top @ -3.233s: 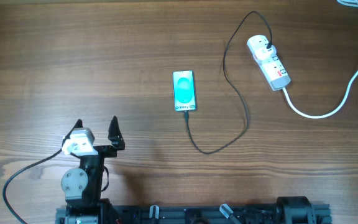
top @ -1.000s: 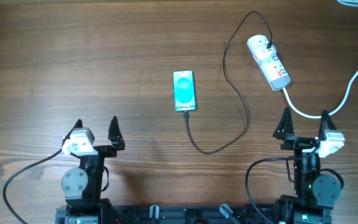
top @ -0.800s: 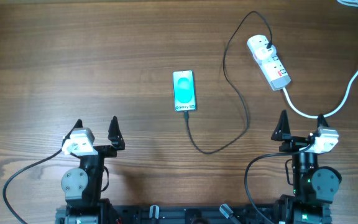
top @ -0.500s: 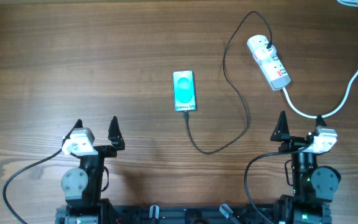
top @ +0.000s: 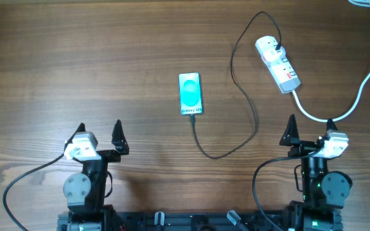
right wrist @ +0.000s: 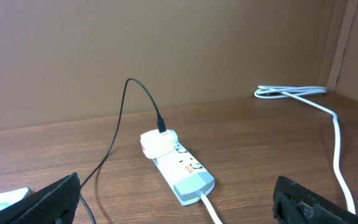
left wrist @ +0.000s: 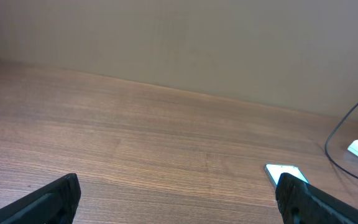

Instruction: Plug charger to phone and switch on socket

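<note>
Brown wooden table filled the view, with both arms parked at the near edge. The left gripper stood wide open over bare wood, holding nothing. The right gripper gaped just as wide, empty too. The phone lay mid-table, screen teal. The charger looped from the phone's near short edge out to its white plug in the socket, far right, thick white cord trailing away.
</note>
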You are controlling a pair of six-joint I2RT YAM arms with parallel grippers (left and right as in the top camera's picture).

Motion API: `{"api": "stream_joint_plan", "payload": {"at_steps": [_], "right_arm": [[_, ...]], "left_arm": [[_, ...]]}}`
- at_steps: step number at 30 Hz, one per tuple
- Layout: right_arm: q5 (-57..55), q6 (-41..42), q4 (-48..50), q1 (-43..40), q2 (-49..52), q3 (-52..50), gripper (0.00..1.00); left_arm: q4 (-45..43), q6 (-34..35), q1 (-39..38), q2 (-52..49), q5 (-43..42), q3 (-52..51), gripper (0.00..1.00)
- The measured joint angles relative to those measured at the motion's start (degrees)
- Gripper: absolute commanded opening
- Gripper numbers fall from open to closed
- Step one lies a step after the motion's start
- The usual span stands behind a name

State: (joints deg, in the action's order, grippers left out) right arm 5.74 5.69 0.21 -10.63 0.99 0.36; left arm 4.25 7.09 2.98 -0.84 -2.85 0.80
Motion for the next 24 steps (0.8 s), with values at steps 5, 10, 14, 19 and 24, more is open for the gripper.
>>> {"api": "stream_joint_plan", "payload": {"at_steps": [5,10,14,19,24], "right_arm": [[0.0,-0.55,0.0,0.02,0.0,0.0,1.0],[0.0,-1.68,0.0,0.02,0.0,0.0,1.0],[0.0,-2.58,0.0,0.02,0.0,0.0,1.0],[0.0,-4.17,0.0,0.07,0.0,0.0,1.0],[0.0,-6.12,0.0,2.62,0.0,0.0,1.0]], "left_arm": [[0.0,0.0,0.0,0.0,0.0,0.0,1.0],[0.0,-0.02,0.0,0.0,0.0,0.0,1.0],[0.0,0.0,0.0,0.0,0.0,0.0,1.0],[0.0,0.0,0.0,0.0,0.0,0.0,1.0],[0.0,0.0,0.0,0.0,0.0,0.0,1.0]]}}
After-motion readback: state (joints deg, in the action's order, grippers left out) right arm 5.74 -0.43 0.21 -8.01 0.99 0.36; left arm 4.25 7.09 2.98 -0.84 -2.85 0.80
